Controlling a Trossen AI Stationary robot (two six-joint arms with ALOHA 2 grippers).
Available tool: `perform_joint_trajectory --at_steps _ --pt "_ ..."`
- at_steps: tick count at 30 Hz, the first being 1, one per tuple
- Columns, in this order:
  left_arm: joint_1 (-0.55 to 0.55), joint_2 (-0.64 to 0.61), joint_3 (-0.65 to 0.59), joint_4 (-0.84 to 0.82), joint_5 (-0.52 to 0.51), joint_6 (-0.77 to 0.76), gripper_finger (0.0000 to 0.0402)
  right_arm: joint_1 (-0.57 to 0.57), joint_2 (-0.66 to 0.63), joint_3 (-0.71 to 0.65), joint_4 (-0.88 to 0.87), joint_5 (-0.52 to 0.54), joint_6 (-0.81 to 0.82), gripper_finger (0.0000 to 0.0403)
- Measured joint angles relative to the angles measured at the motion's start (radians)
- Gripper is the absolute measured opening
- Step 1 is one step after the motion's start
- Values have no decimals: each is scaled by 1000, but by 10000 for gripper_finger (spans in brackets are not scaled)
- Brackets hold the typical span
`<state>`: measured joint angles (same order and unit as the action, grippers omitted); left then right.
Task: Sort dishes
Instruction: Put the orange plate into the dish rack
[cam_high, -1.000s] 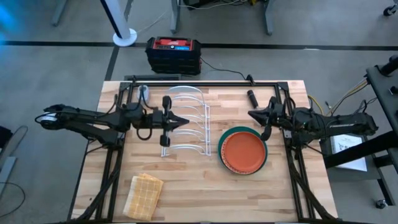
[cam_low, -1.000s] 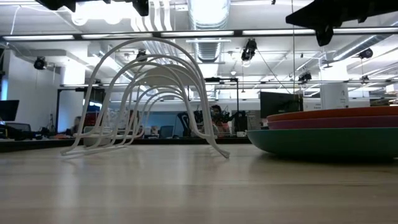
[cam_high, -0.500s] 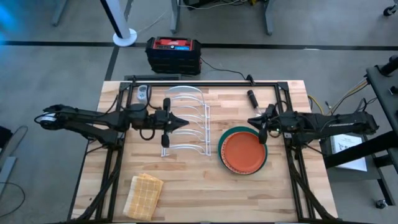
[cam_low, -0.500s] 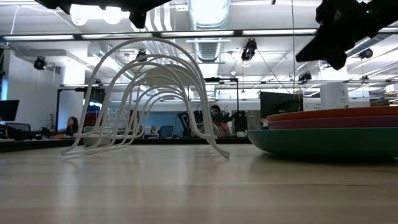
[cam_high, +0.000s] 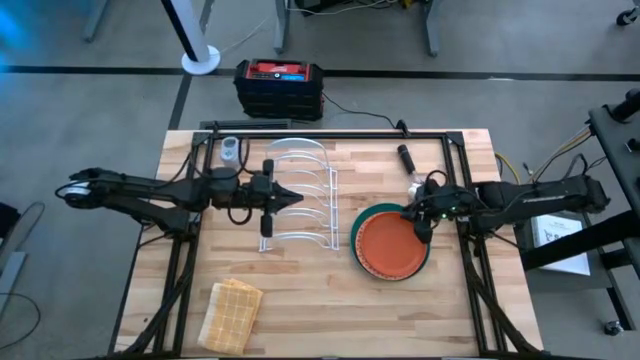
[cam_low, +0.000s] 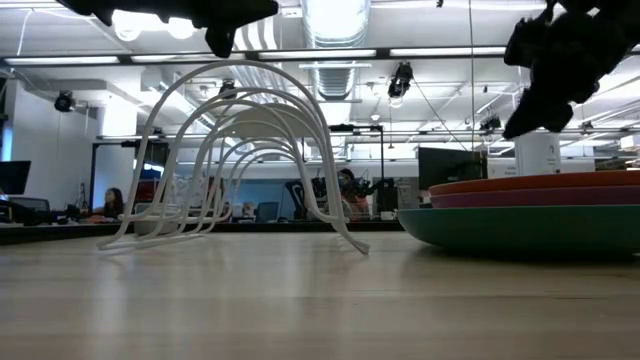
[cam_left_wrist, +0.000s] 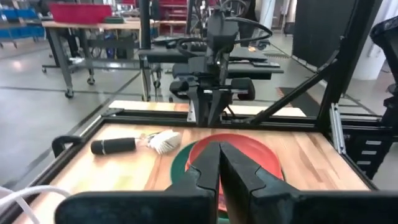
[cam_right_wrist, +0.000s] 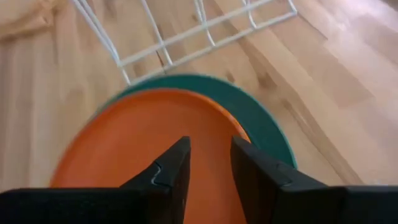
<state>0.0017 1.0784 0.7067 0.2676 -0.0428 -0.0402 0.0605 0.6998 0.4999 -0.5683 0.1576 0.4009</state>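
Two dark robot arms reach over the light wooden table. A stack of round plates sits on the right side of the table, just beside the white wire rack. The plain orange plate is on top, a purple plate is under it, and the big teal-green plate is at the bottom. The right gripper hangs just above the far edge of the orange plate, its fingers a little apart, holding nothing. The left gripper waits above the rack, pinched tight and empty.
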Motion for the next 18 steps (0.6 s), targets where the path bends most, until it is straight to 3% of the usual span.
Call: perform_joint_trajectory --at_steps 11,16,18 --pt "0 -5 0 -32 -12 13 0 0 143 1 -57 13 -43 125" --pt "-16 -97 -3 -169 -266 -26 0 0 215 1 -56 56 -63 131" --pt "-29 -124 -14 -188 -311 -36 0 0 234 1 -53 74 -66 132"
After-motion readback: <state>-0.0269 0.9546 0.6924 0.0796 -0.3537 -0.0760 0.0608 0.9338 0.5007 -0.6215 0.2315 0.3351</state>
